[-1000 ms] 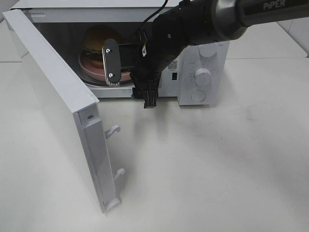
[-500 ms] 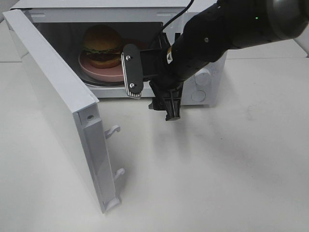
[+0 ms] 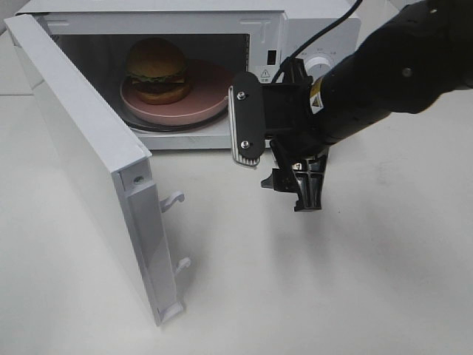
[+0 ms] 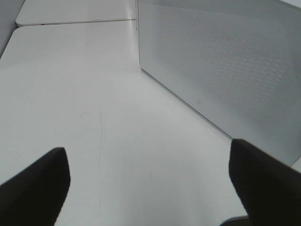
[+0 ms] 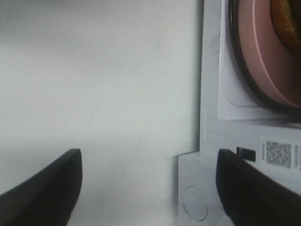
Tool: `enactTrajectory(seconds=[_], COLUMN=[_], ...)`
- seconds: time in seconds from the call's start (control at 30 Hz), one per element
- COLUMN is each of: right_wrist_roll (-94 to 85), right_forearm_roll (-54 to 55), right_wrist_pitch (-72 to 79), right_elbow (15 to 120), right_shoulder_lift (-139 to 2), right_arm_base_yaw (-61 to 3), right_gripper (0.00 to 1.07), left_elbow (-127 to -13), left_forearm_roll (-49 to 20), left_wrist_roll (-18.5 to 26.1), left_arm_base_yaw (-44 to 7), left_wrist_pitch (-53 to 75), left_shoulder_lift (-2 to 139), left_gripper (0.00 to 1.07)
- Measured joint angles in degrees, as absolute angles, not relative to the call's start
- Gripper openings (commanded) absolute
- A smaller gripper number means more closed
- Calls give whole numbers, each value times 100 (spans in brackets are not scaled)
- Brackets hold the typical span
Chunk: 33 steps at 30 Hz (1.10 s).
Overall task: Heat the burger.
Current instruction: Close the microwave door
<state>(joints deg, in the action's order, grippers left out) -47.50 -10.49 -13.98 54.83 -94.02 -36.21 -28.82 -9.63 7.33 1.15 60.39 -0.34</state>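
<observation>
The burger (image 3: 155,69) sits on a pink plate (image 3: 199,96) inside the open white microwave (image 3: 148,7). My right gripper (image 3: 275,157) is open and empty. It hovers over the table just in front of the microwave's right front corner, outside the cavity. In the right wrist view the gripper (image 5: 148,188) faces the microwave's front edge, with the plate (image 5: 258,56) and a sliver of the burger (image 5: 288,14) at the corner. My left gripper (image 4: 150,188) is open and empty above the table, beside the door's perforated outer face (image 4: 221,70). It is out of the exterior view.
The microwave door (image 3: 81,148) stands swung wide open on the left, its latch hooks (image 3: 174,198) pointing into the table area. The control panel with a knob (image 3: 319,63) is partly hidden behind my right arm. White table (image 3: 332,281) lies in front.
My right gripper has drawn back out of the microwave cavity, moving right and toward the front. The burger and plate stay inside, now unobstructed.
</observation>
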Motion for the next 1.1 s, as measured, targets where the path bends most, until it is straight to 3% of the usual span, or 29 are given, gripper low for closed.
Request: enactTrajectory(seconds=[0.53, 1.1], right_wrist_roll=[-2532, 567], right_forearm_roll=[-1043, -1031], right_wrist_pitch=[-1982, -4847], right_elbow=[4217, 4108], right_shoulder_lift=[-7695, -6131], right_arm_base_yaw=[-3621, -3621], right_gripper=[74, 73], left_elbow=[-2882, -2882], left_forearm_roll=[-963, -963], left_wrist_roll=[733, 733], left_arm_base_yaw=[115, 115], left_wrist_pitch=[6039, 6039], left_shoulder_lift=[-34, -34], left_gripper=[84, 84])
